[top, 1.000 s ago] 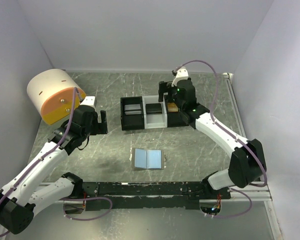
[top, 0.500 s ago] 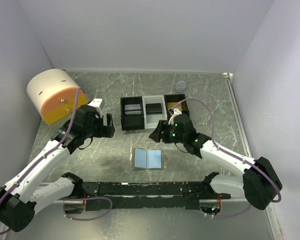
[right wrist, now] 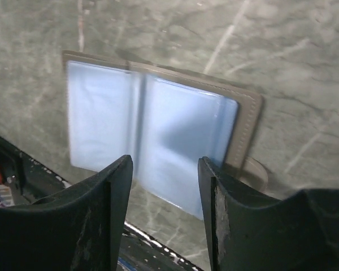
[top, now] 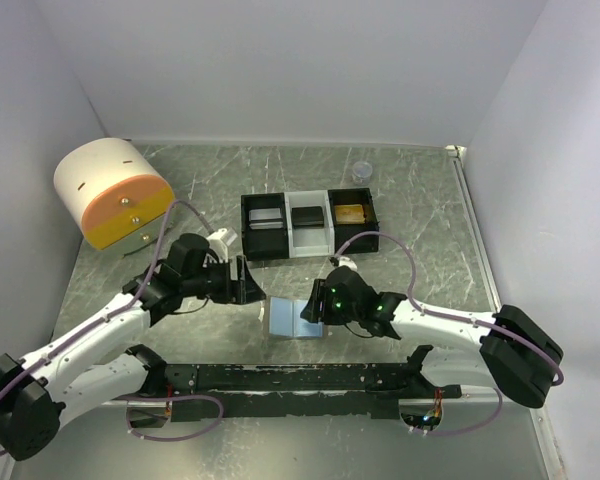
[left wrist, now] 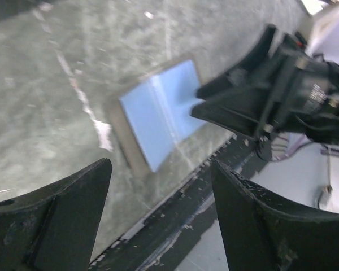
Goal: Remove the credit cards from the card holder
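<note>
The card holder (top: 283, 318) lies open and flat near the table's front, pale blue lining up, grey rim showing (right wrist: 152, 124) (left wrist: 158, 113). I see no card in its pockets. Three cards lie in the black-and-white tray (top: 330, 240): a grey one (top: 267, 216), a dark one (top: 307, 217), a gold one (top: 349, 213). My right gripper (top: 309, 310) (right wrist: 165, 161) hangs open low over the holder's right leaf, nothing between its fingers. My left gripper (top: 248, 284) (left wrist: 160, 165) is open just left of the holder, above the table, holding nothing.
A white and orange drum (top: 110, 190) stands at the back left. A small clear round lid (top: 360, 170) lies near the back wall. The black mounting rail (top: 300, 378) runs along the near edge, close to the holder. Walls close in both sides.
My right arm pulled back from the tray's right compartment and came down over the holder. My left arm swung right toward the holder. Both sets of jaws narrowed.
</note>
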Tool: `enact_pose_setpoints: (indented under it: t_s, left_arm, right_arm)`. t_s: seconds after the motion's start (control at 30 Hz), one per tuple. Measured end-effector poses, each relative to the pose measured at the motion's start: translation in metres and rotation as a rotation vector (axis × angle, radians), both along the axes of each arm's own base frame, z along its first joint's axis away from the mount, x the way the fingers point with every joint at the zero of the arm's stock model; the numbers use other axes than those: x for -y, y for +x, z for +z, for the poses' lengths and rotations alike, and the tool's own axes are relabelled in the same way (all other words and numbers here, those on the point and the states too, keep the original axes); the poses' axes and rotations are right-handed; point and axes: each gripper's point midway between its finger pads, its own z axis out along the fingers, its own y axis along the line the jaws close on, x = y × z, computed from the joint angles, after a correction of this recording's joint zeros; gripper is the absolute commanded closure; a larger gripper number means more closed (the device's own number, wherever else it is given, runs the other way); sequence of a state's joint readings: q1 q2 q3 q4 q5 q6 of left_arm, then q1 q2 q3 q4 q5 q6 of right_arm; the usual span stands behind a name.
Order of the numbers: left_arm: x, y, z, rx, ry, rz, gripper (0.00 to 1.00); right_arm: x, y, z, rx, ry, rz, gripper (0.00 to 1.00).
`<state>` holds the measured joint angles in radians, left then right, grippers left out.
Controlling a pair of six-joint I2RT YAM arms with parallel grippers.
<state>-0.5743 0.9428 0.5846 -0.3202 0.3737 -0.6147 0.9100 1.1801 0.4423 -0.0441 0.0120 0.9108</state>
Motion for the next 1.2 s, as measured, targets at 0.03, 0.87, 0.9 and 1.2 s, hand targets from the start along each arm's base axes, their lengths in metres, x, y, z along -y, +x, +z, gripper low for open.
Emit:
enact_pose_setpoints:
  t_s: [0.03,0.87,0.9,1.2]
  left_arm:
    - [0.007,-0.005,0.001,-0.002,-0.015,-0.019,0.21]
    - [0.056,-0.03,-0.076,-0.145,0.088,0.03,0.39]
    - [0.056,-0.031,-0.08,-0.15,0.092,0.032,0.42]
    - [0.063,-0.035,-0.105,-0.187,0.12,0.022,0.79]
  right_arm:
    - [0.004,-0.001,-0.005,-0.008,-0.012,-0.011,0.5]
    - [0.009,0.003,-0.012,-0.009,0.015,-0.095,0.5]
    - [0.009,0.003,-0.012,-0.009,0.016,-0.095,0.5]
    - [0.008,0.003,-0.012,-0.006,0.023,-0.096,0.5]
